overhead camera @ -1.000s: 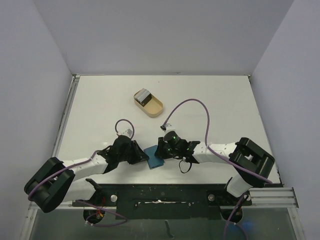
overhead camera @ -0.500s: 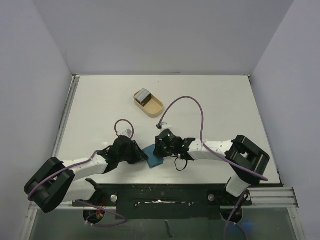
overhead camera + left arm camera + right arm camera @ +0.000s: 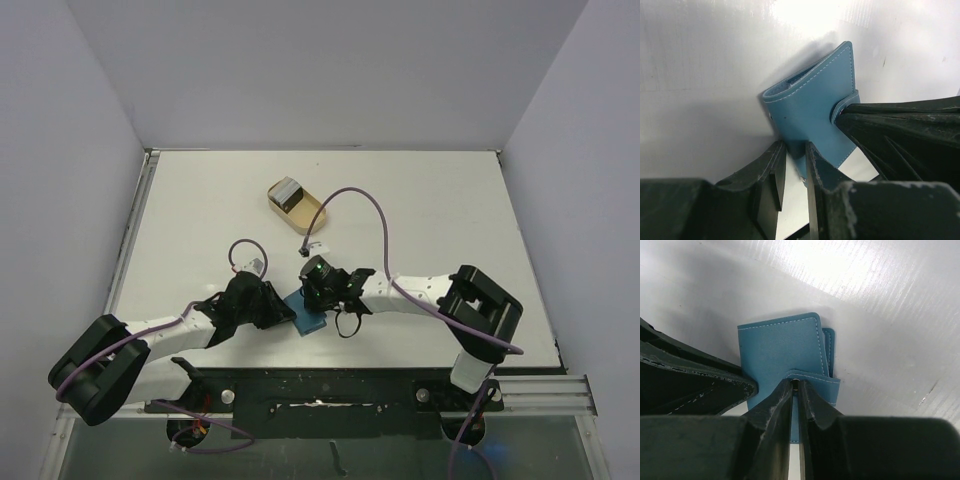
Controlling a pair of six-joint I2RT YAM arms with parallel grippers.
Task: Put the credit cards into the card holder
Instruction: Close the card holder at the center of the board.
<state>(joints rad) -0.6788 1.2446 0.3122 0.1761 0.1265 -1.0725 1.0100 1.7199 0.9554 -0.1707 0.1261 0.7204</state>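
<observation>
The teal-blue card holder lies folded on the table between my two grippers. My left gripper is shut on its near edge, and the blue leather rises beyond the fingertips. My right gripper comes in from the other side, its jaws nearly together and pinching the snap tab of the holder. In the top view the right gripper is over the holder's right part and the left gripper is at its left edge. The credit cards lie stacked at one end of a tan tray.
The tan oblong tray lies at the middle back of the white table. A purple cable arcs above the right arm. Grey walls stand on three sides, and the arm bases and a black rail run along the near edge.
My right arm has slid left over the card holder and its jaws have narrowed onto the snap tab. The left arm and the holder have stayed put.
</observation>
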